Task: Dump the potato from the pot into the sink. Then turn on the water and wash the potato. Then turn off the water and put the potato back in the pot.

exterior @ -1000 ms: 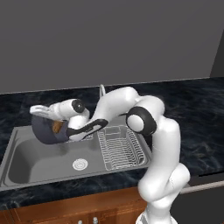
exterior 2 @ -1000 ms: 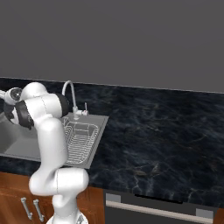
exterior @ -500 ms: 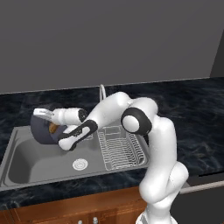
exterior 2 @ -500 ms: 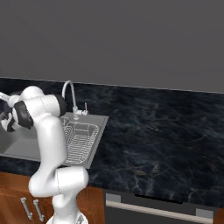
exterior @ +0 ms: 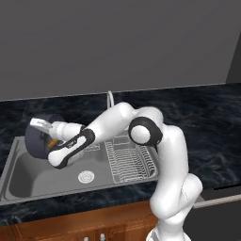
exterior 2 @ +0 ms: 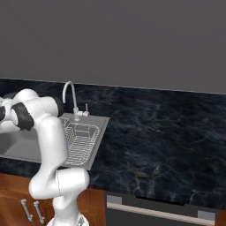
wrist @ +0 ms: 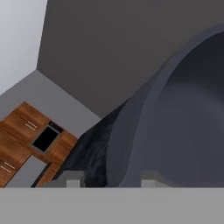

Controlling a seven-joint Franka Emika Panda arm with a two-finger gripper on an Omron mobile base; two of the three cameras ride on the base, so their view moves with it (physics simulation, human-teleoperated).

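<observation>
Pot held tipped on its side at centre left, above the sink; gripper fingers pinch its rim. Potato sits at the pot's mouth. Risk: a weak rim hold lets the pot drop too.

A black marbled counter runs along under a plain grey wall. Below it sit wooden cabinets with silver handles, and a dark oven with a silver bar stands to their right.
</observation>
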